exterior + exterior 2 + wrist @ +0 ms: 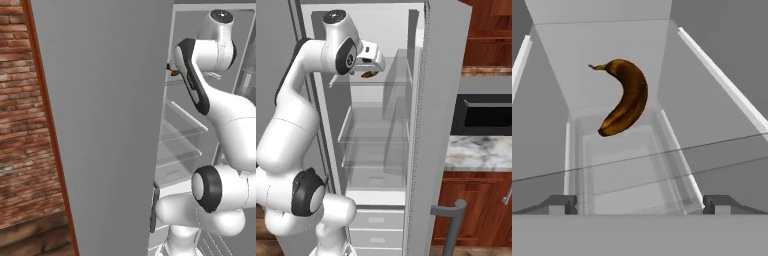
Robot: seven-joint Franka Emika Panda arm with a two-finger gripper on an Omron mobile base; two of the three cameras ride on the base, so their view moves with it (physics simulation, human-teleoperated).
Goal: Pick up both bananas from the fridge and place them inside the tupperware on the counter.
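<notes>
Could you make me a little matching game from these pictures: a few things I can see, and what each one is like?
Things:
1. banana
2. gripper
3. fridge
4. microwave

Descriptions:
A. black, above the marble counter
B. door swung open
C. brown-patched, on a glass shelf
D. jaws wide, holding nothing

Pairs: 1-C, 2-D, 3-B, 4-A

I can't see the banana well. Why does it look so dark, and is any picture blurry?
Hand view: the banana is sharp, mostly dark brown peel, on a see-through glass shelf. Right base view: only a small bit of it peeks past the open gripper. Left base view: the fridge door hides most; slightly soft.
</notes>
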